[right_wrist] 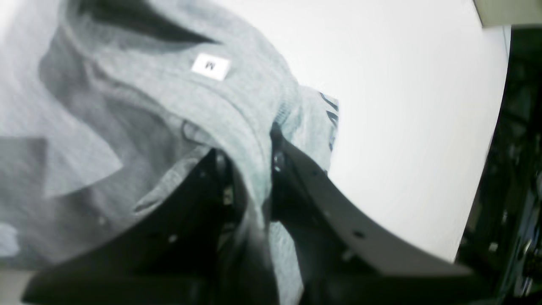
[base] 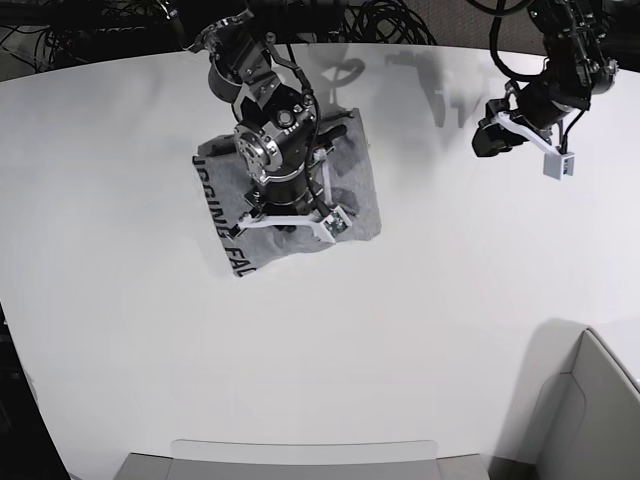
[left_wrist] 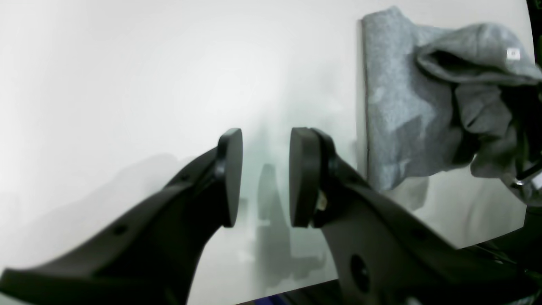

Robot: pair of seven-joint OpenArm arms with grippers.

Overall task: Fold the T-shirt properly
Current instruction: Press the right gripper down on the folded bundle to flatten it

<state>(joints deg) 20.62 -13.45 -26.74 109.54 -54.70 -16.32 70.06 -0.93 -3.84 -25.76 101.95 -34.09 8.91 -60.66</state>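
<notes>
The heather-grey T-shirt (base: 355, 190) lies bunched on the left half of the white table (base: 400, 330), with black block lettering (base: 224, 228) showing along its left edge. My right gripper (right_wrist: 250, 148) is shut on a raised fold of the T-shirt (right_wrist: 161, 110) just below the collar, close to the small white size label (right_wrist: 210, 66). In the base view that arm (base: 272, 150) stands over the cloth and hides its middle. My left gripper (left_wrist: 266, 178) hangs open and empty above bare table, well apart from the T-shirt (left_wrist: 398, 106); it is at the far right (base: 488, 137).
A grey bin rim (base: 300, 455) runs along the front edge, and another grey box (base: 590, 400) stands at the front right corner. Cables (base: 380, 20) lie behind the table's back edge. The table edge (left_wrist: 487, 239) is close beside my left gripper.
</notes>
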